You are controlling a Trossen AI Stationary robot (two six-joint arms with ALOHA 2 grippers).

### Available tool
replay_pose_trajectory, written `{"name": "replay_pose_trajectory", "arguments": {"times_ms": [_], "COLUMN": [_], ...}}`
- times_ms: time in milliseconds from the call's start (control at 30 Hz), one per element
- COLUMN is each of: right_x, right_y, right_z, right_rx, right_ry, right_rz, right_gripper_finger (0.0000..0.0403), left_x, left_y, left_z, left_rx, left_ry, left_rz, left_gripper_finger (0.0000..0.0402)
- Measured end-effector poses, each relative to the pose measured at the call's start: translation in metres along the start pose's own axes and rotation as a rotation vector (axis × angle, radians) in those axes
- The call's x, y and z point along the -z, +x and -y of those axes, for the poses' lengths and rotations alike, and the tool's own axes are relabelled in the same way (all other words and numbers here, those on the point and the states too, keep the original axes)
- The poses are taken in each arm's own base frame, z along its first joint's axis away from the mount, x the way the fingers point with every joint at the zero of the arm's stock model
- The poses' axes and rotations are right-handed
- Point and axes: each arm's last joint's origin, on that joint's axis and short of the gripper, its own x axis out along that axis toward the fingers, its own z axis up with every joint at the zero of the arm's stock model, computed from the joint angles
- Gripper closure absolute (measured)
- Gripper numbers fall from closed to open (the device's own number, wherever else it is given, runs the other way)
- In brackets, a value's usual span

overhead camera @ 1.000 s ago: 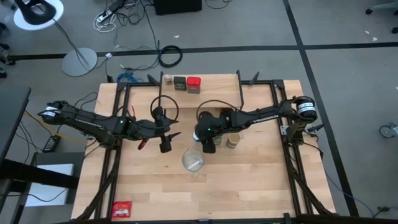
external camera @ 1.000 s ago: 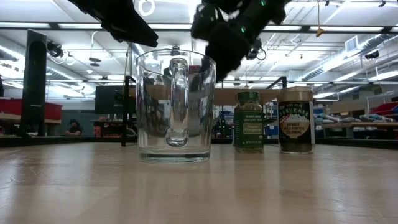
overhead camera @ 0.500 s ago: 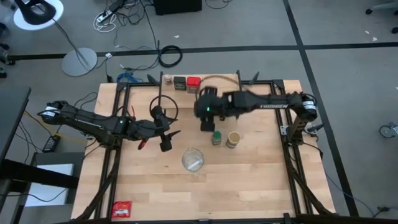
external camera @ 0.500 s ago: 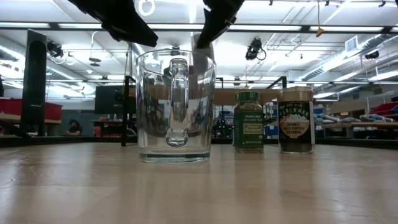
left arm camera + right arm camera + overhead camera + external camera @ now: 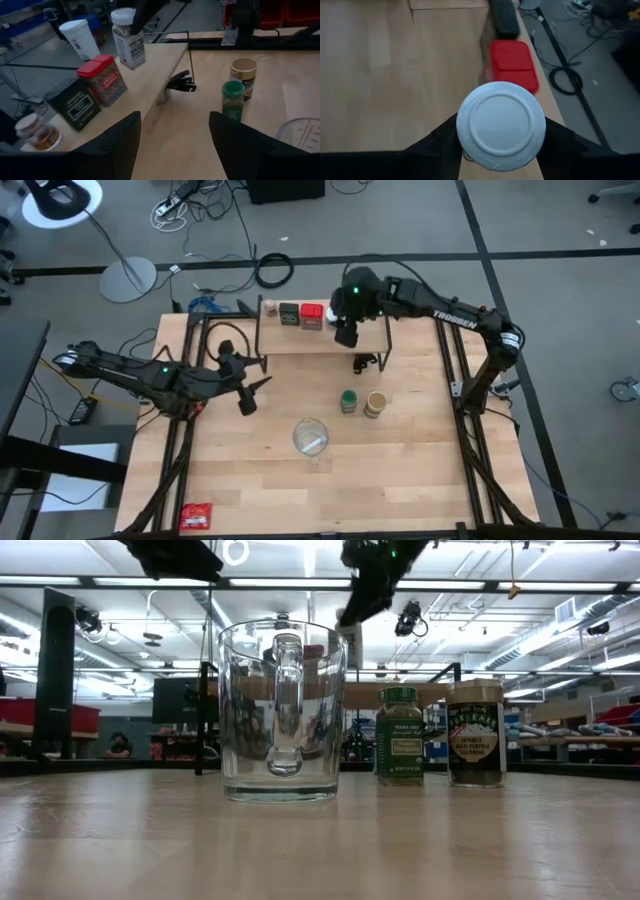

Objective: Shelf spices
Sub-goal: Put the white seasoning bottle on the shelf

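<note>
Right gripper (image 5: 500,150) clasps the white-lidded jar (image 5: 501,125) over the shelf (image 5: 300,338), beside three tins; two jars wait

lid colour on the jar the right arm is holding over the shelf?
White. The jar's lid fills the right wrist view, between the right end effector's fingers, beside the red tin.

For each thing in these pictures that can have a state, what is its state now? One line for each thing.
White-lidded jar: upright, lid on, held by the right pincer on or just above the shelf.
Red tin: shut, on the shelf.
Dark green tin: shut, on the shelf.
Tiny brownish jar: on the shelf.
Green-lidded jar: upright, on the table.
Tan-lidded jar: upright, on the table.
Glass mug: upright, empty.
Left pincer: open, empty.
</note>
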Motion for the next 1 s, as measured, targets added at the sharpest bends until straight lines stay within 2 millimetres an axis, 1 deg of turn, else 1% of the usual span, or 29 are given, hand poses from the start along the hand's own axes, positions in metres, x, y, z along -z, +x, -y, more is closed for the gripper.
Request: {"name": "replay_pose_trajectory", "arguments": {"times_ms": [167, 267, 333, 400, 500, 567, 833, 1000], "right_x": [0.02, 0.023, 0.025, 0.032, 0.037, 0.042, 0.045, 0.043], "right_y": [0.01, 0.01, 0.012, 0.014, 0.019, 0.021, 0.037, 0.038], "right_z": [0.038, 0.057, 0.067, 0.075, 0.087, 0.092, 0.094, 0.093], "right_rx": [0.029, -0.028, -0.064, -0.099, -0.152, -0.17, -0.231, -0.233], "right_ry": [0.034, 0.023, 0.029, 0.05, 0.058, 0.052, 0.016, -0.015], "right_rz": [-0.056, 0.003, 0.031, 0.015, 0.034, 0.026, 0.036, 0.058], "right_gripper_finger": [0.0208, 0.0208, 0.0208, 0.0208, 0.0208, 0.0208, 0.0208, 0.0208], "left_x": [0.002, 0.003, 0.003, 0.003, 0.002, 0.002, 0.0, 0.0], "left_y": [-0.004, -0.003, -0.003, -0.003, -0.003, -0.003, -0.003, -0.003], "left_z": [-0.003, -0.003, -0.003, -0.003, -0.003, -0.003, -0.003, -0.003], "left_rx": [-0.004, -0.005, -0.005, -0.005, -0.004, -0.003, -0.004, -0.004], "left_ry": [-0.034, -0.023, -0.023, -0.026, -0.029, -0.034, -0.045, -0.051], "left_rz": [-0.015, -0.026, -0.025, -0.022, -0.018, -0.013, -0.002, 0.006], "left_gripper_finger": [0.0161, 0.0161, 0.0161, 0.0161, 0.0161, 0.0161, 0.0161, 0.0161]}}
